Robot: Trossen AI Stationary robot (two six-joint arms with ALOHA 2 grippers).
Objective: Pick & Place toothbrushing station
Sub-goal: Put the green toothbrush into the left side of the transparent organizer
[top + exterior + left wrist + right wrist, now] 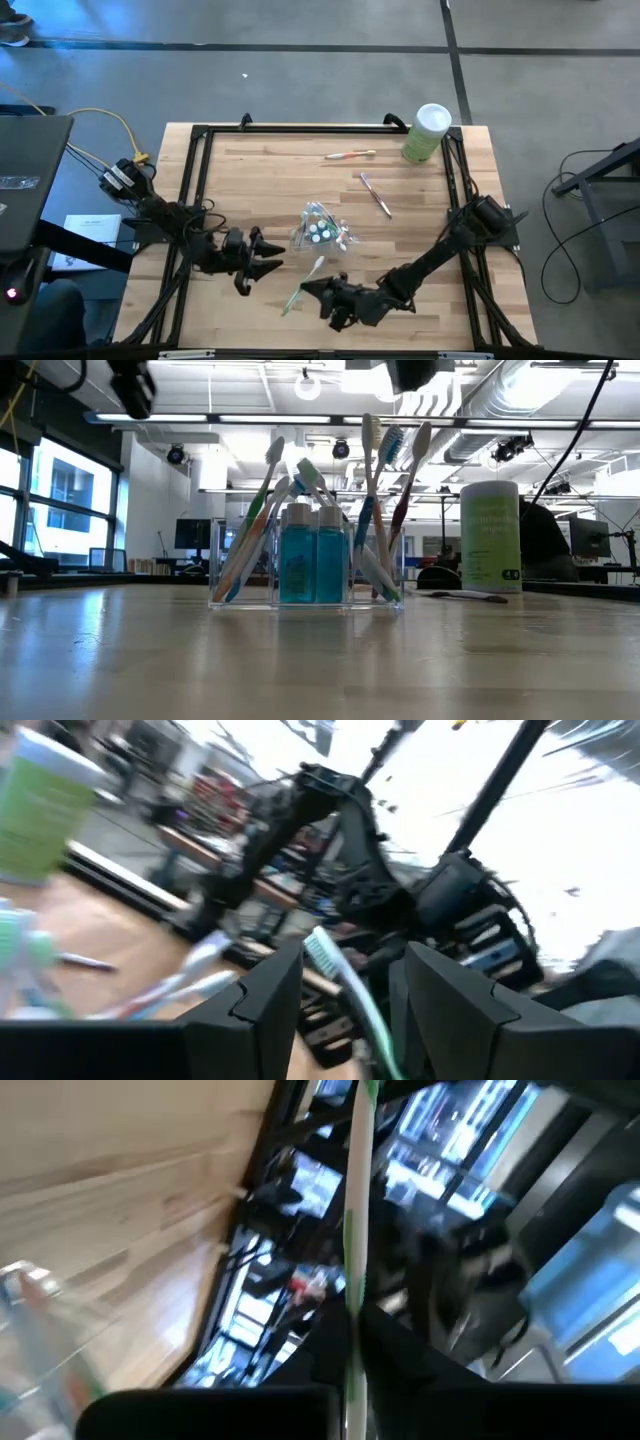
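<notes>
The clear cup [320, 233] stands on the table's middle and holds several toothbrushes and blue white-capped tubes [312, 565]. My right gripper [312, 291] is near the front edge, just in front of the cup, and is shut on a green-and-white toothbrush [300, 287]. My left gripper [262, 260] is open and empty, left of the cup. Its fingers point toward the held brush, whose bristle head shows in the left wrist view [322, 948]. Two more toothbrushes [350, 155] [376, 194] lie flat on the table behind the cup. My right gripper pinches the green-and-white toothbrush's shaft [352, 1342] between its two fingers, about mid-length. The fingers come level from the table's right and lie across the brush. The brush slants, with its bristle head [322, 948] raised toward the cup.
A tall pale-green canister [428, 132] with a white lid stands at the far right corner. A black frame [200, 135] runs along the table's edges. Bare wood lies to the left and far left of the cup.
</notes>
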